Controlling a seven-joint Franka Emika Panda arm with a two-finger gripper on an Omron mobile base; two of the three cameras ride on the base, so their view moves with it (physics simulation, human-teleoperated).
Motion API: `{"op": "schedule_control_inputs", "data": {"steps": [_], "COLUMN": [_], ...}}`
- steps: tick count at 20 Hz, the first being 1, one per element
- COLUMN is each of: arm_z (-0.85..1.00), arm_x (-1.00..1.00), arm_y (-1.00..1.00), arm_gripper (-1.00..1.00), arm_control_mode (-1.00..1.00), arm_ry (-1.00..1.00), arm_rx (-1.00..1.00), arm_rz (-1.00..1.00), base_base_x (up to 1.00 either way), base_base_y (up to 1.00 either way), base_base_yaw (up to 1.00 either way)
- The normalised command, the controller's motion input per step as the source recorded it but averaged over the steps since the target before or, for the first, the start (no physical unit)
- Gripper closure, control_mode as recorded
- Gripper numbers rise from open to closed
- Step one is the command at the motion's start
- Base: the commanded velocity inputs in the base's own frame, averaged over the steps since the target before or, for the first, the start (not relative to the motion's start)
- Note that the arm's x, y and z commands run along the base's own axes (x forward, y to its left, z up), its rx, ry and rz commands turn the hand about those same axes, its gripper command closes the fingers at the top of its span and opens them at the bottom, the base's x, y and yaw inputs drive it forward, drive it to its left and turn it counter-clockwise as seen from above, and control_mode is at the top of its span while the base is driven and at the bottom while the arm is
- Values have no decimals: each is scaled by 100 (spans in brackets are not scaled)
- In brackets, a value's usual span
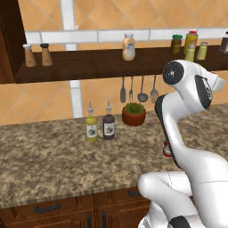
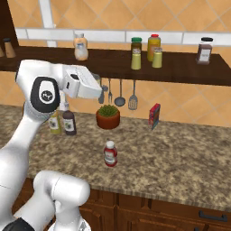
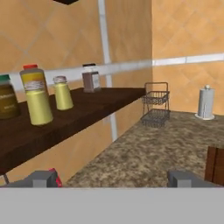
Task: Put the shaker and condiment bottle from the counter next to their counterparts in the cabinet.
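Two matching yellow-green shakers (image 2: 136,58) (image 2: 157,57) stand side by side on the cabinet shelf (image 2: 180,70). In the hand view the nearer shaker (image 3: 39,105) is at the left and the other shaker (image 3: 63,92) is behind it. The red condiment bottle (image 2: 110,154) stands upright on the counter (image 2: 180,153), half hidden by the arm in the left base view (image 1: 167,150). A clear tan-filled bottle (image 2: 80,47) stands further left on the shelf. My gripper (image 3: 113,179) is open and holds nothing; it hangs in front of the shelf (image 2: 100,85), left of the shakers.
Behind the shakers are a green-capped jar (image 2: 136,44) and a yellow red-capped bottle (image 2: 154,45); a brown jar (image 2: 204,50) is further right. On the counter stand a potted plant (image 2: 108,116), two spouted bottles (image 1: 91,127), a red box (image 2: 154,115) and a wire basket (image 3: 155,105).
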Motion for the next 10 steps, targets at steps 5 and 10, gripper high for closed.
{"op": "schedule_control_inputs", "data": {"steps": [5,10], "arm_z": [-60,-79], "arm_x": [-35,-17], "arm_y": [21,22], "arm_gripper": [-100,-100], "arm_control_mode": [-100,-100], "arm_ry": [0,0], "arm_rx": [-1,-1], "arm_rz": [-5,-10], "base_base_x": [0,0], "base_base_y": [0,0], "base_base_yaw": [0,0]}}
